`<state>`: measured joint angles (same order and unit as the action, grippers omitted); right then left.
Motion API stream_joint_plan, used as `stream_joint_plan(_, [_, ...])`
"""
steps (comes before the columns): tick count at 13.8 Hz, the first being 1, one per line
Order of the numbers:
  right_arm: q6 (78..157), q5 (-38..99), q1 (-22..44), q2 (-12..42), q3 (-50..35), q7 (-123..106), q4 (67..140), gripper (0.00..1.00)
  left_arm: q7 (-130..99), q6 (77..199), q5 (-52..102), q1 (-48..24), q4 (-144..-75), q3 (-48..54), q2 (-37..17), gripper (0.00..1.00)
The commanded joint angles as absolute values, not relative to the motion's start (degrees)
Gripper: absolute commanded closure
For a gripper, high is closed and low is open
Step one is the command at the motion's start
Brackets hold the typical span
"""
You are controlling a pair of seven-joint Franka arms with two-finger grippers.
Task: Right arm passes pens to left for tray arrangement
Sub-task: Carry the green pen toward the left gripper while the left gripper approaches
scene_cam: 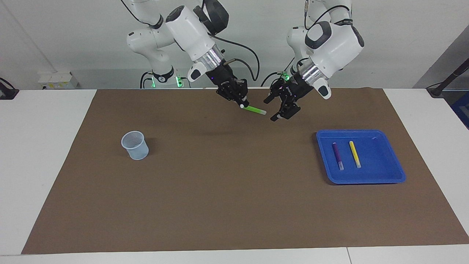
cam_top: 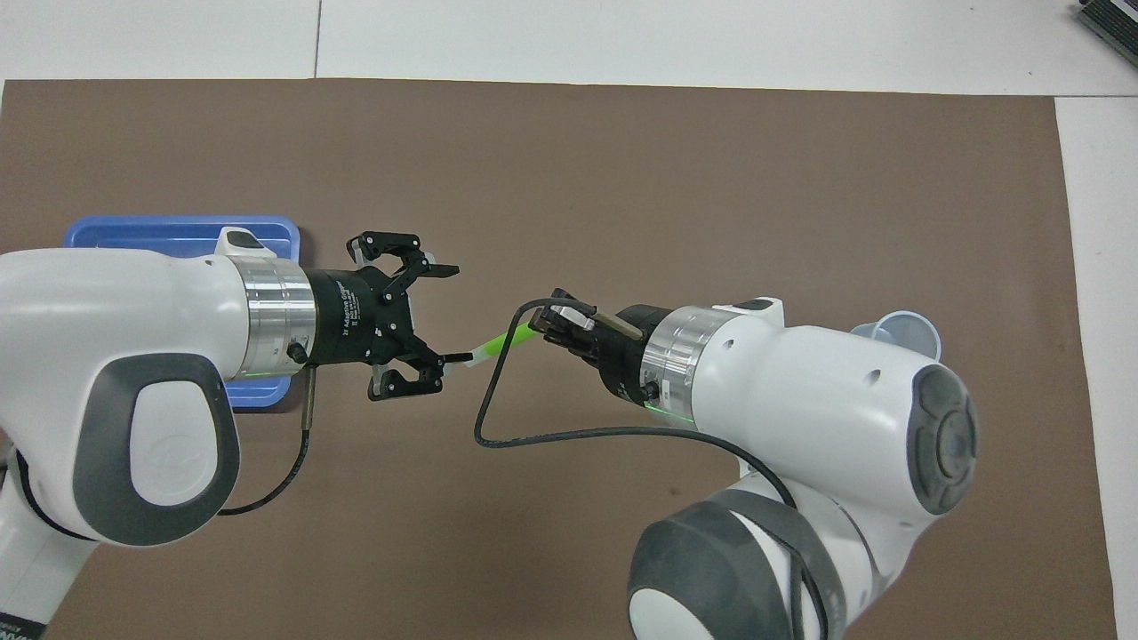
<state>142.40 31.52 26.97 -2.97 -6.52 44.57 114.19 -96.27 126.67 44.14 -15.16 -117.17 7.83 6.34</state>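
Over the mat's middle, close to the robots, my right gripper (scene_cam: pixel 240 103) (cam_top: pixel 547 324) is shut on a green pen (scene_cam: pixel 255 109) (cam_top: pixel 502 342). The pen's pale end points toward the left arm. My left gripper (scene_cam: pixel 270 110) (cam_top: pixel 458 313) is open and faces that end. The pale tip is at the mouth of the jaws, close to one fingertip (cam_top: pixel 464 357), and I cannot tell if they touch. The blue tray (scene_cam: pixel 361 181) (cam_top: pixel 178 224) lies toward the left arm's end. A purple pen (scene_cam: pixel 338 155) and a yellow pen (scene_cam: pixel 354 154) lie side by side in it. The left arm hides both pens in the overhead view.
A small pale-blue mesh cup (scene_cam: pixel 135 145) (cam_top: pixel 898 331) stands upright toward the right arm's end of the brown mat (scene_cam: pixel 227 190). A black cable (cam_top: pixel 498 418) loops down from the right wrist.
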Motion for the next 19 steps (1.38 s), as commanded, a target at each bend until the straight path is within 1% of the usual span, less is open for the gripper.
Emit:
stream_joint_plan(1, [143.8, 33.1, 26.9, -3.3, -6.6, 44.3, 115.1, 1.0, -97.8, 132.9, 44.2, -19.1, -122.5, 7.3, 9.4, 0.13])
stream_joint_plan(5, [143.8, 33.2, 26.9, -3.3, -6.6, 44.1, 115.1, 1.0, -99.1, 135.9, 44.2, -22.1, -124.1, 7.6, 9.9, 0.13])
stream_joint_plan(10, [143.8, 33.2, 26.9, -3.3, -6.6, 44.1, 115.1, 1.0, -101.4, 140.6, 44.2, -22.1, -127.1, 10.5, 11.2, 0.13])
stream_joint_plan(11, [143.8, 33.2, 26.9, -3.3, -6.6, 44.1, 115.0, 1.0, -101.5, 140.6, 44.2, -22.2, -127.2, 10.7, 11.2, 0.15])
stream_joint_plan(12, [143.8, 33.2, 26.9, -3.3, -6.6, 44.1, 115.1, 1.0, -101.4, 140.6, 44.2, -22.2, -127.2, 10.8, 11.2, 0.19])
stream_joint_plan(14, [143.8, 33.2, 26.9, -3.3, -6.6, 44.1, 115.0, 1.0, -100.5, 140.6, 44.2, -22.1, -127.2, 10.8, 11.2, 0.47])
stream_joint_plan(15, [143.9, 33.2, 26.9, -3.2, -6.6, 44.1, 115.0, 1.0, -100.2, 140.5, 44.2, -22.1, -127.2, 10.8, 11.2, 0.57])
stream_joint_plan(16, [143.9, 33.1, 26.9, -3.2, -6.6, 44.1, 115.0, 1.0, -99.3, 140.1, 44.2, -22.0, -126.9, 10.8, 11.2, 0.66])
stream_joint_plan(18, [143.9, 33.2, 26.9, -3.2, -6.6, 44.1, 115.0, 1.0, -98.4, 139.8, 44.2, -21.5, -126.8, 10.8, 11.2, 0.87])
stream_joint_plan(19, [143.9, 33.1, 26.9, -3.2, -6.6, 44.0, 115.0, 1.0, -98.3, 139.5, 44.1, -21.5, -126.7, 10.8, 11.2, 0.9])
